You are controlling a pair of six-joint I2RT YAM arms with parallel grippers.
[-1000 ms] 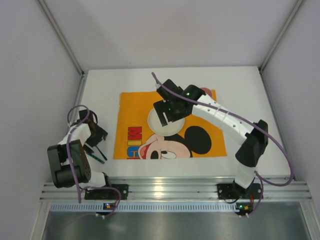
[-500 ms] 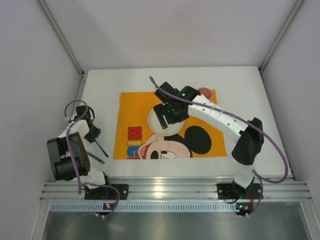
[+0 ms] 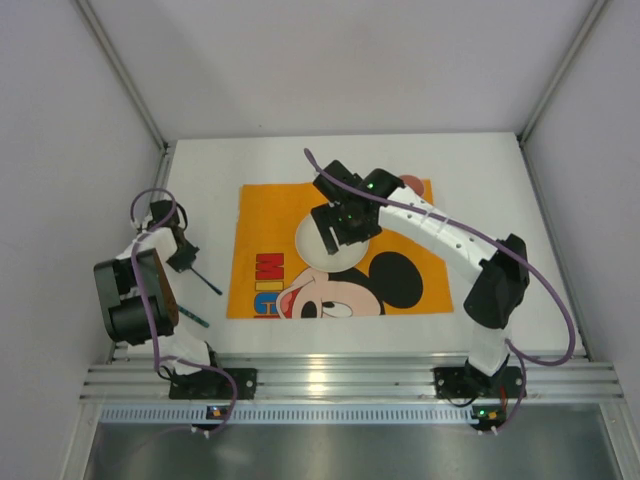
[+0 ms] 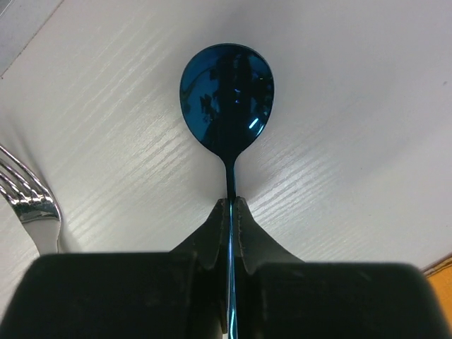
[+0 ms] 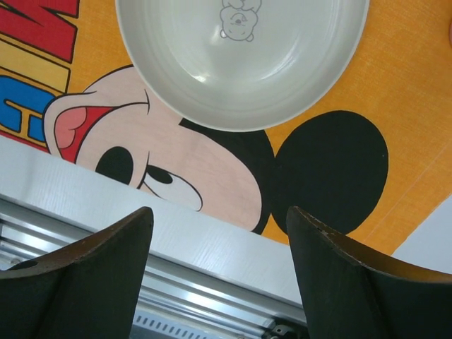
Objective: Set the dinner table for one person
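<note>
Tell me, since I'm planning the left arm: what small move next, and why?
Probably carry the blue spoon toward the orange placemat: the left gripper is shut on its handle, and the bowl sits on that mat.

bright, even light comes from above, leaving only faint, soft shadows under the arms on the dinner table (image 3: 200, 165). the aluminium rail (image 3: 320, 372) flares with glare. the spoon (image 4: 226, 95) is sharp, mirroring dark shapes and one small highlight. the left gripper (image 4: 229, 206), close to the lens, is dark and soft-edged. the right gripper (image 5: 219, 212) blurs likewise, and the bowl (image 5: 240, 63) carries a gentle sheen.
</note>
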